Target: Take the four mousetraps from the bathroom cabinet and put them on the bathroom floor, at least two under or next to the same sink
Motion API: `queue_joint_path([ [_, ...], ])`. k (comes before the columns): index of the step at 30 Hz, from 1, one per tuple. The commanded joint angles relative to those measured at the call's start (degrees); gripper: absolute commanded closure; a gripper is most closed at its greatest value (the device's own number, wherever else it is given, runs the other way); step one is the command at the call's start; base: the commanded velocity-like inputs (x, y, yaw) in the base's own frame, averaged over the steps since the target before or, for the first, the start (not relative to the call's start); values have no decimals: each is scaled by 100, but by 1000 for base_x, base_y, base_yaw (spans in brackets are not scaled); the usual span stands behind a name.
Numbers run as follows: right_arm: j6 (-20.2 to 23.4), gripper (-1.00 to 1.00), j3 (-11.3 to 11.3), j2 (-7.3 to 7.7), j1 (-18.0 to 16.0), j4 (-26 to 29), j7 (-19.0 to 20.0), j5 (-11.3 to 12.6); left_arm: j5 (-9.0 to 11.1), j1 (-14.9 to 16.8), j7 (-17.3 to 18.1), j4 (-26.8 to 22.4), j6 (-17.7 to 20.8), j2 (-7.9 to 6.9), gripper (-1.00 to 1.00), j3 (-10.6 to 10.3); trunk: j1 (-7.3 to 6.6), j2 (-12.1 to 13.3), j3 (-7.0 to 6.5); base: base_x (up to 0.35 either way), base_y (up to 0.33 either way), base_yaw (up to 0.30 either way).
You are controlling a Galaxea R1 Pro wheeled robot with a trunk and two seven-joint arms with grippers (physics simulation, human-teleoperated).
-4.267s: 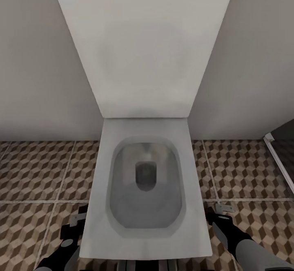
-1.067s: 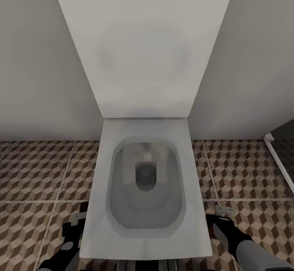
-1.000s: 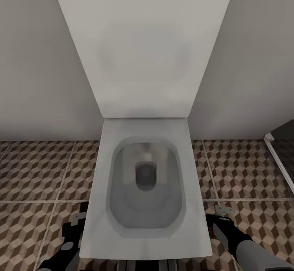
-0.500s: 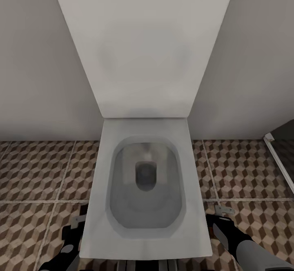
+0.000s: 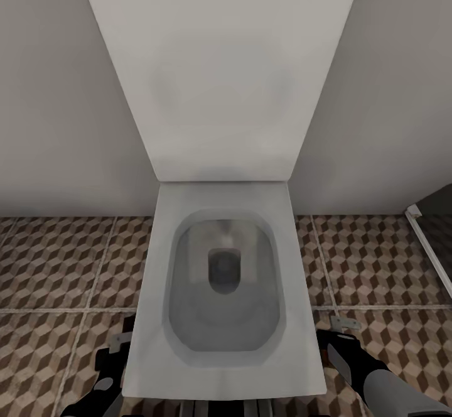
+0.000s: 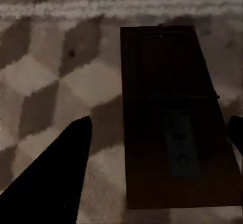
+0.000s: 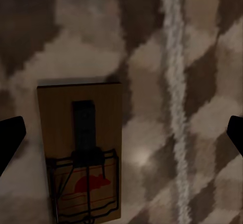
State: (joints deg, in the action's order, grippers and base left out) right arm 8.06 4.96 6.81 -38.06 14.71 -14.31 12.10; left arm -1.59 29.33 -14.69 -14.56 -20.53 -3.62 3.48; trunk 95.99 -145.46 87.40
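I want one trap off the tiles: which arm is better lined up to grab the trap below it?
Probably right. The right tool is open and the right-side mousetrap lies wholly between its fingers, though off-centre. The left tool is open too, but the edge of the left-side mousetrap runs under one fingertip.

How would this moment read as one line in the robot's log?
left gripper: open above mousetrap | right gripper: open above second mousetrap | right mousetrap on floor, left one tilted off floor | facing toilet

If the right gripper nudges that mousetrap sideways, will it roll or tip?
Probably neither: the mousetrap is a flat wooden board lying flush on the floor, so it should slide. It looks stiff and light. Its thin wire parts could snag a fingertip.
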Motion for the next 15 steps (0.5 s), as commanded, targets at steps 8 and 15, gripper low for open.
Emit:
queue_joint_path([
  [8, 37, -100, 49, 5, 1, 14, -34, 47, -17, 3, 4, 5, -22, 2, -100, 30, -1, -1, 3, 0, 0, 0],
  [15, 37, -100, 49, 5, 1, 14, -30, 47, -17, 3, 2, 5, -22, -1, -100, 30, -1, -1, 3, 0, 0, 0],
])
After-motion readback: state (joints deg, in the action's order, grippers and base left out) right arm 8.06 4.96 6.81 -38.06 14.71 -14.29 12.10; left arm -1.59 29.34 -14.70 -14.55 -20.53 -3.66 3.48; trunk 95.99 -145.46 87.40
